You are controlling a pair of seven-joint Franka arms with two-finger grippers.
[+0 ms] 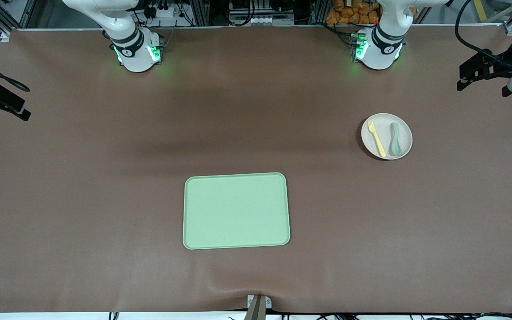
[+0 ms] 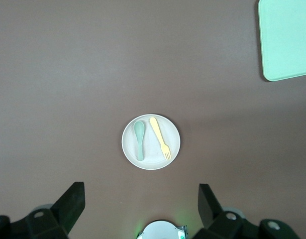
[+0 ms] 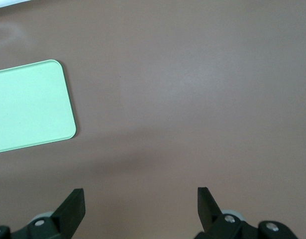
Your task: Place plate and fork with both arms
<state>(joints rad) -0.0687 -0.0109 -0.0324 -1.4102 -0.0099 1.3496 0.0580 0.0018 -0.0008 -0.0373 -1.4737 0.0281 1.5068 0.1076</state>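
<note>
Two arms: both wait at the table edges, grippers raised and holding nothing.
Table [image 1: 82,178]: brown surface carrying a tray, a plate and two utensils.
Plate [image 1: 402,126]: small, round, off-white; sits flat on the table toward the left arm's end, farther from the front camera than the tray and well apart from it.
Fork [image 1: 377,138]: pale yellow; lies on the plate, tines pointing toward the robots' bases, handle toward the front camera.
Spoon [image 1: 395,138]: grey-green; lies on the plate beside the fork, roughly parallel to it, not touching it.
Tray [image 1: 236,210]: rectangular, light green, rounded corners; rests near the middle of the table, nearer the front camera than the plate, nothing on it.
Left gripper [image 2: 140,204]: hangs high over the table at the left arm's end; fingers [image 2: 70,199] spread wide; its wrist view looks down on the plate [image 2: 155,159], fork [image 2: 159,138], spoon [image 2: 139,139] and a corner of the tray [image 2: 287,40].
Right gripper [image 3: 140,206]: hangs over bare table at the right arm's end; fingers [image 3: 73,204] spread wide; its wrist view shows part of the tray [image 3: 28,107].
</note>
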